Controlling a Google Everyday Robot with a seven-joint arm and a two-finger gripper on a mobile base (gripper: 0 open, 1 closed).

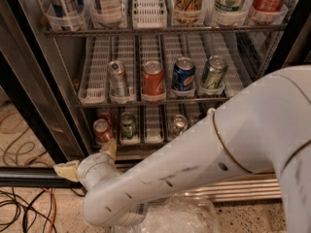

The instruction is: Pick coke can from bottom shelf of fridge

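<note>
Red coke can (102, 131) stands at the left front of the bottom shelf (153, 139) of the fridge (58, 81), its lettering too faint to read, with a green can (128, 125) one lane to its right. On the rack above, a blue can (183, 75) shows a Pepsi roundel beside an orange-red can (153, 79). Gripper (87, 160) sits low, outside the shelf's front edge, fingers splayed wide and holding nothing, its upper fingertip (110, 148) just below the coke can; the white arm (194, 154) covers the shelf's right end, leaving the left lanes exposed.
</note>
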